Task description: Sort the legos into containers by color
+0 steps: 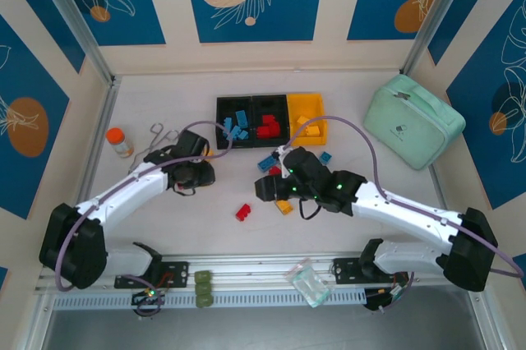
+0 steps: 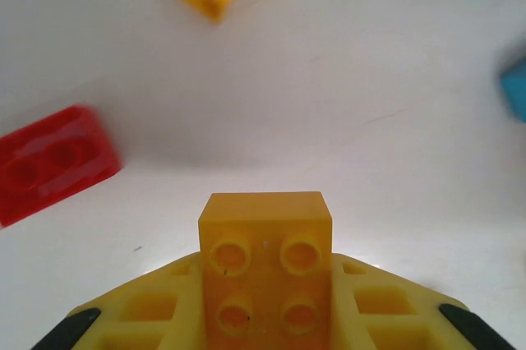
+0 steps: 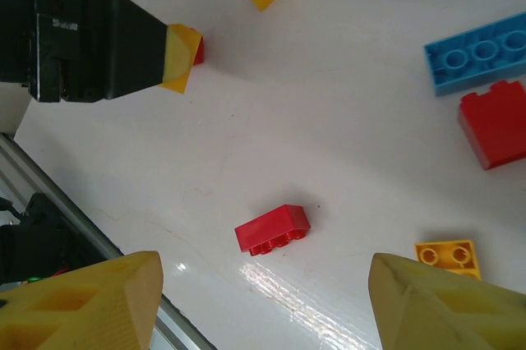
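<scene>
Well, my left fingers (image 2: 148, 317) are closed snug on a yellow brick (image 2: 265, 268), one on each flank with the studs facing up at my wrist camera, so it cannot twist. It has cleared the counter (image 2: 345, 120). I judge this grip is meant for a carry to the yellow bin (image 1: 302, 103).

Behind the arms the three bins stand joined in a row, open side up, so bricks can be dropped straight in. The left bin (image 1: 234, 100), black, holds blue legos (image 1: 237, 126). The middle bin (image 1: 267, 99), black too, holds red legos (image 1: 267, 126). The yellow bin on the right has a few yellow legos (image 1: 311, 130) in it. So each colour already has its home.

My right fingers (image 3: 90, 301) stand about half apart with nothing between them, hovering over the counter. A red brick (image 3: 271, 231) lies loose below the gap, and I read the pose as a line-up on it. More strays lie near: a small yellow (image 3: 448, 255), a long blue (image 3: 477, 58), another red (image 3: 493, 124). Sorting looks partway done.
</scene>
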Controlling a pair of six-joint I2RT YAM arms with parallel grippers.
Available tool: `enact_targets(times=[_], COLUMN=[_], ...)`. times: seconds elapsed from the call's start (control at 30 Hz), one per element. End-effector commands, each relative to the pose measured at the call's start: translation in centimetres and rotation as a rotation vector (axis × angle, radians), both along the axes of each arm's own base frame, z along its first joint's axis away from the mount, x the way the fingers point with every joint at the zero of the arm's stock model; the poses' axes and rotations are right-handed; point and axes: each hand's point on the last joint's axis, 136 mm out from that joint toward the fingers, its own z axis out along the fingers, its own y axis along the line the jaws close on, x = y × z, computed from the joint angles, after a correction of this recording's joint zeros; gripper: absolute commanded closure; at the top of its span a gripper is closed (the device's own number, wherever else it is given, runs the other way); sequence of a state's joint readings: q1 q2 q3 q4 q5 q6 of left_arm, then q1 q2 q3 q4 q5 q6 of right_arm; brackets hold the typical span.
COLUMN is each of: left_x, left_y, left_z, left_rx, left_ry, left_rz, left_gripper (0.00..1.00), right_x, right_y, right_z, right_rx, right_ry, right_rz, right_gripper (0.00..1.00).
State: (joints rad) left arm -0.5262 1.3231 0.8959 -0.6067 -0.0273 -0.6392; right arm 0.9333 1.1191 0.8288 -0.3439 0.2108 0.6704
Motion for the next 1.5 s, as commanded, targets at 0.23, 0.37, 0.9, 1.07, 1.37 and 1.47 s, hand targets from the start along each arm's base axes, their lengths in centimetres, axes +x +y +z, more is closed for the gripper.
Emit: enact_targets(times=[0.23, 0.37, 0.9, 1.07, 1.37, 1.47], left_x=[4.3, 5.7, 12.1, 13.9, 16.8, 17.1], left_y=[-9.2, -13.0, -23.2, -25.1, -28.2, -29.2], left_z=[3.3, 4.1, 5.3, 5.2, 4.6, 4.1], left_rx=[-0.059, -0.073, -0.087, -0.091, -0.114, -0.148], left_ry=[-0.064, -0.081, -0.122, -0.136, -0.169, -0.17], left_rz=[-0.184, -0.255, -0.392, -0.412, -0.448, -0.456], left_gripper=[0.75, 0.75, 0.75, 0.75, 0.73, 0.72], right_x=[0.2, 0.0, -1.3, -1.5, -1.7, -1.8], right_y=[-6.9, -9.2, -14.2, -14.8, -15.3, -15.6], right_z=[-0.1, -0.2, -1.2, -1.3, -1.8, -1.7], right_rx=[-0.026, -0.014, -0.023, -0.025, -0.026, -0.025], right_ry=[0.017, 0.031, 0.062, 0.071, 0.091, 0.093], right_rz=[-0.23, -0.308, -0.478, -0.499, -0.523, -0.533], right_gripper=[0.32, 0.32, 0.33, 0.33, 0.33, 0.33])
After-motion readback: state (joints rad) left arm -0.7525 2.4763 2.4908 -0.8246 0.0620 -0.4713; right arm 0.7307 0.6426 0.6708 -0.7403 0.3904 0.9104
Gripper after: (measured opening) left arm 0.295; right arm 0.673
